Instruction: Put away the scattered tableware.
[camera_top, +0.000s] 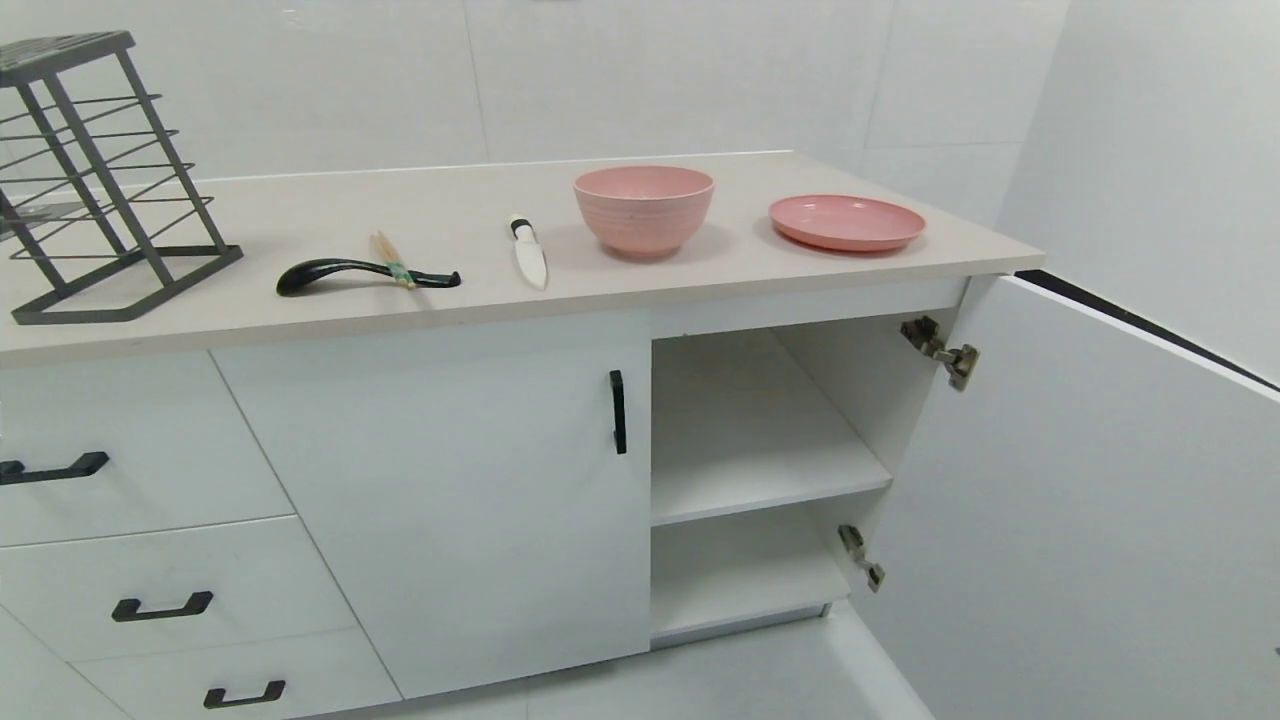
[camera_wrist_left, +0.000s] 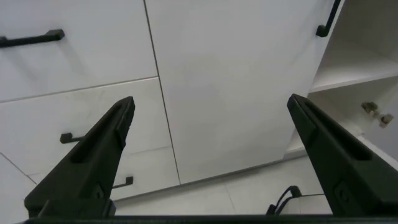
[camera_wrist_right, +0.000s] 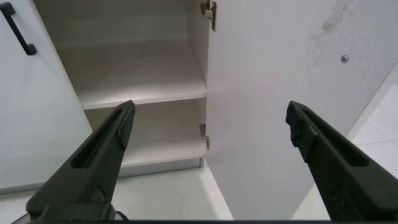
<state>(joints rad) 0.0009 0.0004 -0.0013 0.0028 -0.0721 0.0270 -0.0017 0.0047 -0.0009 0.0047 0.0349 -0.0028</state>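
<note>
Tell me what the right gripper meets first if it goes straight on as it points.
The right gripper would likely meet the open cabinet door near its lower hinge, or the shelf edge beside it; depth unclear.

Left gripper (camera_wrist_left: 211, 102): two fingers (camera_wrist_left: 93, 155), matt black, of long wedge form. Each is broad at the base and tapers to a blunt, squared tip. Inner faces are flat, and the outer edges are bevelled, with a raised ridge along the length. A thin black cable (camera_wrist_left: 281, 198), looped, lies by the base of one finger.

Right gripper (camera_wrist_right: 210, 107): two fingers (camera_wrist_right: 87, 165) of the same pattern. They are matt black tapered wedges with blunt tips, bevelled edges and a raised ridge along the length.
</note>
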